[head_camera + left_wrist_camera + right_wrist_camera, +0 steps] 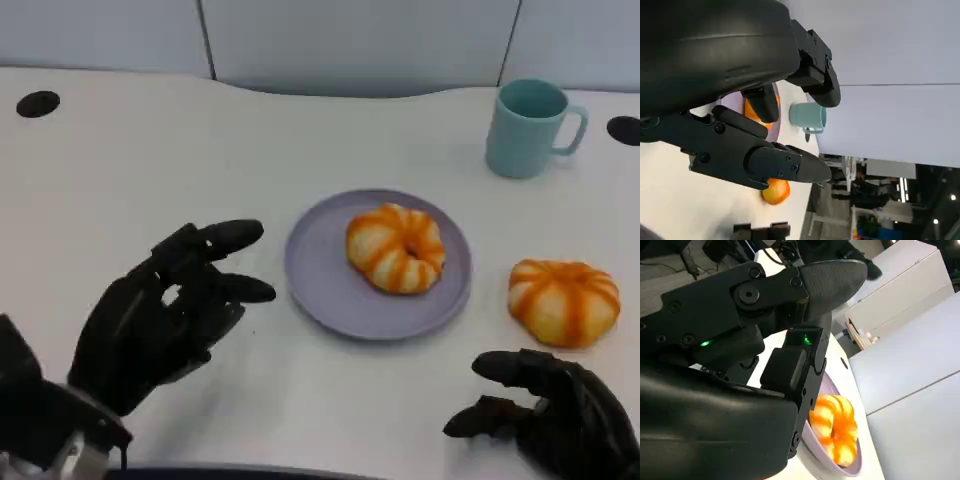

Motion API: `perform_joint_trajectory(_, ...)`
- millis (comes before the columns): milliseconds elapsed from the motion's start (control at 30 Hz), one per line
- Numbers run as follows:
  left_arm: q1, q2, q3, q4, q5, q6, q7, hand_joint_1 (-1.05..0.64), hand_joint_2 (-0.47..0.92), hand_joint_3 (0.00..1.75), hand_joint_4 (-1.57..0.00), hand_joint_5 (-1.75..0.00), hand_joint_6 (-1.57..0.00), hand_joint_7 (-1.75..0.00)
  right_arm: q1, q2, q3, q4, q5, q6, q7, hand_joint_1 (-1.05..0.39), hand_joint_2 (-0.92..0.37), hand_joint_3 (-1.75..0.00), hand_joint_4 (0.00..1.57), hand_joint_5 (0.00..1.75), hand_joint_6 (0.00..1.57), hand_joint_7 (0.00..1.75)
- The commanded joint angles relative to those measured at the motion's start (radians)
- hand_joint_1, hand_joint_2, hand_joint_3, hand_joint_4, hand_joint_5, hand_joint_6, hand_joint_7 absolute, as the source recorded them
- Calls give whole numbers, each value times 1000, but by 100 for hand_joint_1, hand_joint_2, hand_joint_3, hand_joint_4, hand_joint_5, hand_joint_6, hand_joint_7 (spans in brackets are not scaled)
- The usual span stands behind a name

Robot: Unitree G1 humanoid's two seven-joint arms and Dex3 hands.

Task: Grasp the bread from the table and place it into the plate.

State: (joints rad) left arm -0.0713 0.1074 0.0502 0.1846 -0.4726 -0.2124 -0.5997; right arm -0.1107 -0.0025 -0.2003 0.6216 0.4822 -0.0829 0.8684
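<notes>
One bread (396,248) already on purple plate (322,292), second bread (563,301) on table right of it; right hand (553,413), fingers apart and empty, should close around its sides from just behind; left hand (165,315) spread, moving.

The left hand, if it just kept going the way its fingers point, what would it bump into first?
Probably the plate. The left hand is open and its fingers point right across the table toward the plate's near edge, with bare table between. Its height above the table is hard to judge.
</notes>
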Motion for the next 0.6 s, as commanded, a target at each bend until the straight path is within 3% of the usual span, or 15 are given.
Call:
perform_joint_trajectory(33,78,-24,30,-50,-60,33,-19,-56,92,22,-22,-133,-30,-89,-2,-11,-13,31,-1,-10,1,-71,-92,-17,108,46,123,0)
perform_joint_trajectory(133,127,-56,37,-67,-75,26,-11,-52,92,24,-22,-139,-23,-106,-12,-11,-18,50,1,-21,9,-71,-92,-17,107,47,122,0)
perform_joint_trajectory(400,183,-121,69,-44,-101,-9,-33,-52,92,29,-11,-158,-7,-125,-34,-12,-33,92,-1,-48,29,-71,-92,-18,106,49,120,0)
perform_joint_trajectory(600,187,-152,102,-1,-102,-25,-38,-51,92,32,-10,-157,-10,-123,-38,-20,-38,101,-2,-49,43,-71,-92,-19,106,50,120,0)
